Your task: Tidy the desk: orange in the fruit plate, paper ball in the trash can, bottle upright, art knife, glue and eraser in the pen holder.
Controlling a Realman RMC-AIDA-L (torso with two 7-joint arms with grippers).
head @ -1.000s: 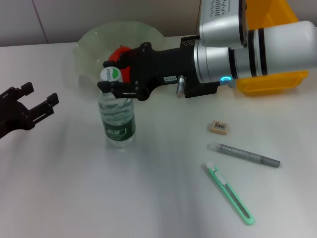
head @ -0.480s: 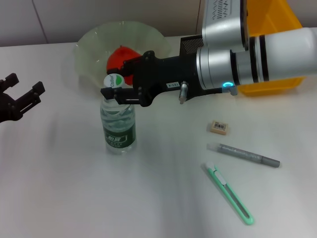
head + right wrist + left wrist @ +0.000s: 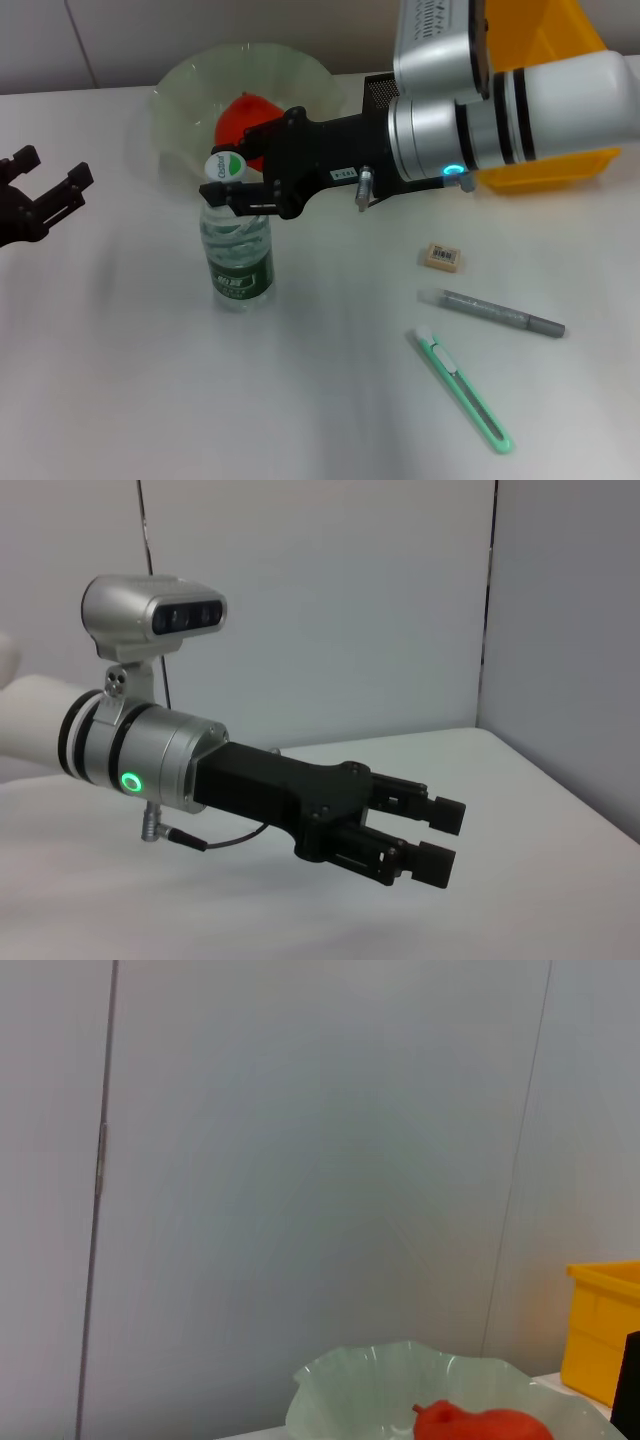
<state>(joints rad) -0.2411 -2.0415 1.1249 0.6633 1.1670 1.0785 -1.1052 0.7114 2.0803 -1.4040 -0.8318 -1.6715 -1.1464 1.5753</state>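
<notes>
I see the white desk [image 3: 150, 400] filling my head view. Biggest on it is the yellow bin [image 3: 545, 165] at about 2 o'clock, mostly hidden behind my right arm. Next is the pale green fruit plate [image 3: 180, 85] at 11 o'clock, with the orange [image 3: 238, 112] lying inside it; my left wrist view shows the same plate and fruit from low down against a wall.

My right arm reaches in from 2 o'clock toward the centre. The right gripper [image 3: 235, 190] sits at the top of the bottle [image 3: 238, 255], with its black fingers on either side of the neck just under the white cap. I cannot tell whether they press the neck or stand slightly off it. The bottle stands upright just left of the desk's centre, near the plate's front edge, green label facing me.

The left gripper [image 3: 48, 188] hangs at 9 o'clock by the desk's edge, its fingers spread apart with nothing between them. My right wrist view shows it from the side, with the two fingertips parted by a clear gap.

At 4 o'clock lie the small things. The green art knife [image 3: 462, 390] lies on a slant nearest me. The grey glue [image 3: 492, 312] stick lies just beyond it, apart from it. The eraser [image 3: 443, 257] lies a little farther back, near the glue's capped end.
</notes>
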